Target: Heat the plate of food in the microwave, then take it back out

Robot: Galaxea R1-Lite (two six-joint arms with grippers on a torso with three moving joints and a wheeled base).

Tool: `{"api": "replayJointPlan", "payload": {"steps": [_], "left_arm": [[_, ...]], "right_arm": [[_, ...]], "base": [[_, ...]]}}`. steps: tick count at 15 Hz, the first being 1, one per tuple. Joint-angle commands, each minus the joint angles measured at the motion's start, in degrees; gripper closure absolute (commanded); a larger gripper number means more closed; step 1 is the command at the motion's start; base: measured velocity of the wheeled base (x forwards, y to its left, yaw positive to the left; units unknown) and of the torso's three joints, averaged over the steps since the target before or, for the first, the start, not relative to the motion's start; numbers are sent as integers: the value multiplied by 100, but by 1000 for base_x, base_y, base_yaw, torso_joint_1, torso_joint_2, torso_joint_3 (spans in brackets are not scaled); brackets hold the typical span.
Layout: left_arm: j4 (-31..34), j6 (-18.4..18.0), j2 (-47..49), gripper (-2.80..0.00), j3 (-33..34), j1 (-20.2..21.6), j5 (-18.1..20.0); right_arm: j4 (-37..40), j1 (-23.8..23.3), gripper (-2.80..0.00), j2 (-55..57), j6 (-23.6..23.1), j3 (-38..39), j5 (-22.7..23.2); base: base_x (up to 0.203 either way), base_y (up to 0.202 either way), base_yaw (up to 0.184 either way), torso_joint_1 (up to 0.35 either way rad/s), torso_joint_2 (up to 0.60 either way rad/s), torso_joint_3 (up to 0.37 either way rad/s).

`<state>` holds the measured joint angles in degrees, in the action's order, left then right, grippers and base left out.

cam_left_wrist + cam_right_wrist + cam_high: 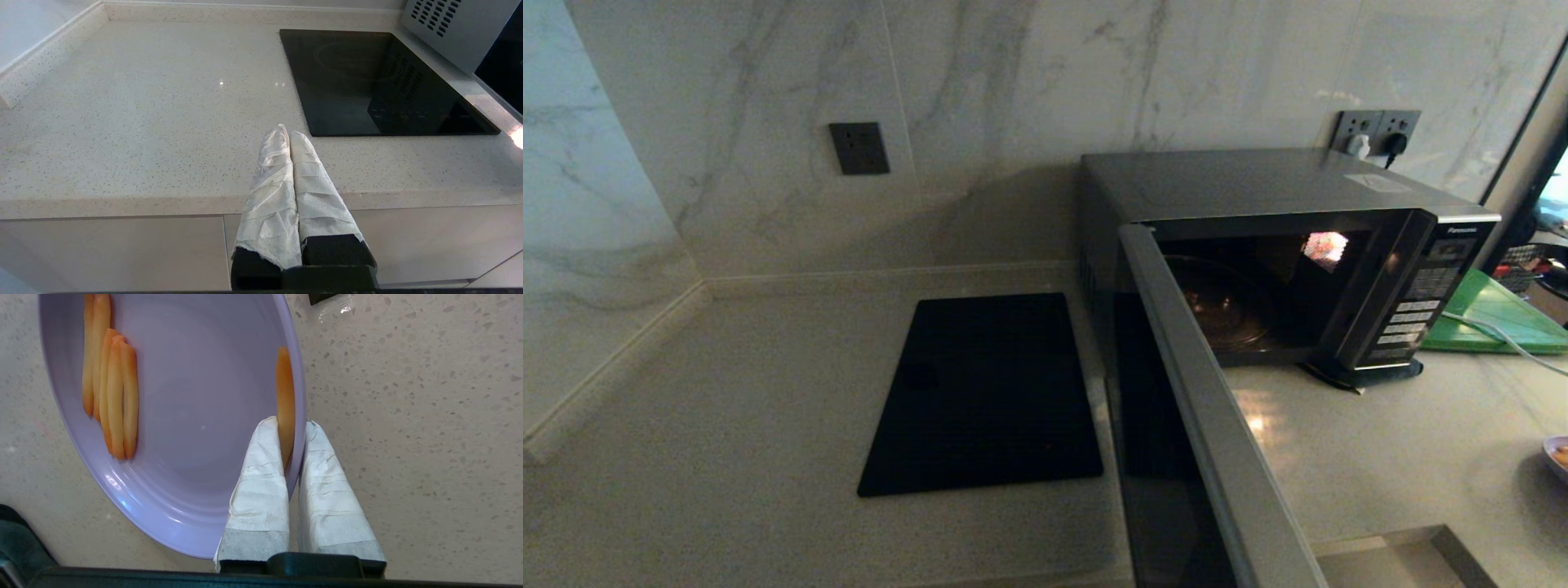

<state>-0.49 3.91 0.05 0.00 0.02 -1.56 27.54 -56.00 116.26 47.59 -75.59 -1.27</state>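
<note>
The microwave stands at the back right of the counter with its door swung wide open toward me, and its lit cavity holds only the glass turntable. The lavender plate of food carries several orange sticks. My right gripper is shut on the plate's rim, one finger inside and one outside, also pinching one stick. In the head view only a sliver of the plate shows at the right edge. My left gripper is shut on nothing above the counter's front edge, left of the cooktop.
A flat black cooktop panel is set into the counter left of the microwave. A green board and a white cable lie to the microwave's right. A wall socket sits on the marble wall.
</note>
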Motion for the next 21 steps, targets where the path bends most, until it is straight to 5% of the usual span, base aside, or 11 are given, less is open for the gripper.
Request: {"api": "replayJointPlan", "payload": {"steps": [1, 6, 7, 8, 21], "left_arm": [[-2, 4, -4, 0, 0, 0, -2], [4, 4, 4, 0, 0, -2, -2], [-2, 4, 4, 0, 0, -2, -2], [5, 4, 4, 0, 0, 4, -2], [5, 4, 4, 0, 0, 6, -2]], "right_arm": [[15, 2, 0, -33, 13, 18, -5], [15, 2, 0, 68, 13, 13, -9], [15, 4, -258, 127, 13, 8, -7], [15, 3, -280, 192, 18, -4, -5], [6, 2, -280, -30, -84, 70, 118]], "base": [[0, 0, 0, 0, 0, 0], [0, 0, 0, 0, 0, 0], [0, 0, 0, 0, 0, 0], [0, 0, 0, 0, 0, 0], [0, 0, 0, 0, 0, 0]]}}
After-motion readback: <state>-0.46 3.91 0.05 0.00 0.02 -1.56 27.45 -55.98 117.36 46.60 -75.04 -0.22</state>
